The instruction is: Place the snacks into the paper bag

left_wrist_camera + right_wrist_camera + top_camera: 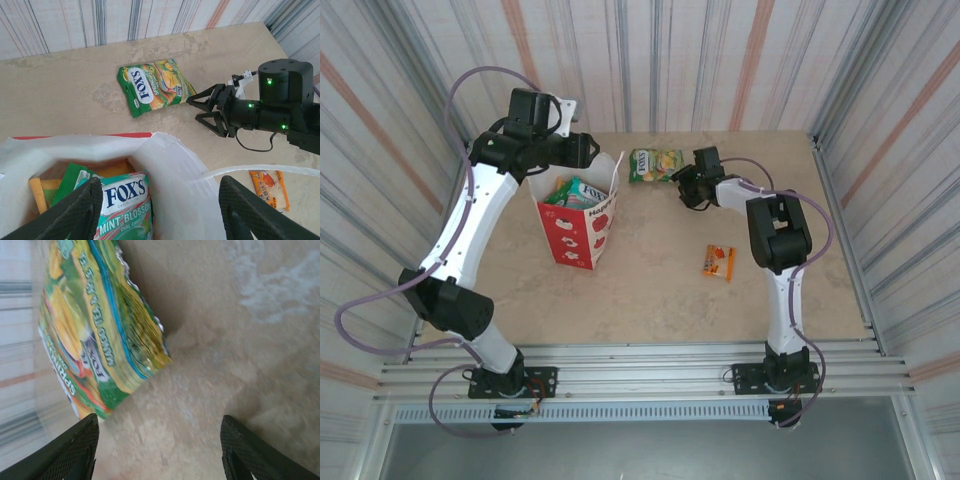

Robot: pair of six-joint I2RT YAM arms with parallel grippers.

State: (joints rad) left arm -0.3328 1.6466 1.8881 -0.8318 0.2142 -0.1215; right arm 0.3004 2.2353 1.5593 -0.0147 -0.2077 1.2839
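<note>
I see the right gripper [680,183] open just beside a green-yellow packet [654,165], and the left gripper [160,215] open over the paper bag [582,238].

The packet lies flat at the far middle of the table [660,290], just right of the upright bag. My right fingers [75,450] are spread wide and not touching it. The left fingers [75,212] are also wide and empty above a teal packet [122,205] inside the bag. A small orange sachet [720,261] lies nearer, to the right.

glossy plastic green-yellow packet [152,85], matt paper bag [582,222], mottled smooth stone-look table [660,290].
</note>
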